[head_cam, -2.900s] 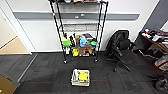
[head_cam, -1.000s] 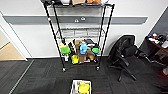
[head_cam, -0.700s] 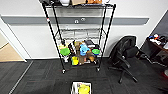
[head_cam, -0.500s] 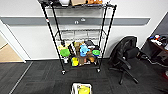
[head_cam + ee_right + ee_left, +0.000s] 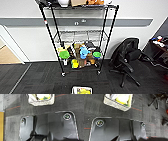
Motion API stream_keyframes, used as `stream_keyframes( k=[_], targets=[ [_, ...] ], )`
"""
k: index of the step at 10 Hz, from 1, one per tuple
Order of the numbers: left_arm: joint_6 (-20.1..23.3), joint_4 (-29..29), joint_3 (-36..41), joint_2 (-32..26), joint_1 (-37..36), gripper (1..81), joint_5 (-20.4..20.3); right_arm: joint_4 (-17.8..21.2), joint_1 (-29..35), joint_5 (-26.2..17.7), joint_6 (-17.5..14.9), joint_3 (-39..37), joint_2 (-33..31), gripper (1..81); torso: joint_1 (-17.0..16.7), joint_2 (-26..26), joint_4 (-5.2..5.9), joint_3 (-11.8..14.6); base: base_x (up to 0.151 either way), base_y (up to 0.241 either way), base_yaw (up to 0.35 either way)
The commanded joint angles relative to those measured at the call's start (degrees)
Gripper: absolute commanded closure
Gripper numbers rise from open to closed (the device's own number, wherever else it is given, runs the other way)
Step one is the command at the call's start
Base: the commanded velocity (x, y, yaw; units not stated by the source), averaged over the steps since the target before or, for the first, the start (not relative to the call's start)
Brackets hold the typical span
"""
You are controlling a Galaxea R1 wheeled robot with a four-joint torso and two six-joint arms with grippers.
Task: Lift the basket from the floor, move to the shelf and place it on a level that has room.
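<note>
1. A cream woven basket (image 5: 81,90) sits on the dark grey carpet floor (image 5: 37,77) at the bottom centre of the head view, in front of the black wire shelf (image 5: 78,37) and apart from it.
2. The shelf stands against a white wall, centre frame — its top tier crowded, its middle level (image 5: 80,37) a bare wire grid, its lower tier packed with colourful items (image 5: 78,56).
3. A black office chair (image 5: 127,58) stands to the right of the shelf; tan wooden flooring (image 5: 7,55) shows at the left edge.
4. In the left wrist view the basket (image 5: 118,101) lies on the carpet, holding yellow contents (image 5: 123,98); the right wrist view shows it (image 5: 41,99) likewise.
5. Whether either gripper's fingers are open or closed — cannot tell; nothing shows the basket gripped.
</note>
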Motion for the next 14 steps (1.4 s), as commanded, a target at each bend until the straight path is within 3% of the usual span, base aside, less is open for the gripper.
stream_keyframes(
  k=[1, 8, 14],
  targets=[
    [0.03, 0.20, 0.57, -1.13, -2.64, 1.0, 1.84, -0.54, 2.93, -2.79, -0.11, -0.10, -0.51, 1.0, 0.00, 0.00, 0.00, 0.00, 0.099, 0.000, 0.000],
    [0.03, 0.12, 0.57, -1.04, -2.64, 1.0, 1.84, -0.46, 2.93, -2.79, -0.11, -0.54, -0.24, 1.0, 0.00, 0.02, 0.00, 0.00, 0.083, 0.000, 0.000],
    [0.03, -0.06, 0.22, -0.87, -1.68, 1.0, 2.20, -0.37, 3.02, -2.79, 0.15, -0.63, -0.15, 1.0, 0.00, 0.02, 0.00, 0.00, 0.000, 0.000, 0.000]
  ],
)
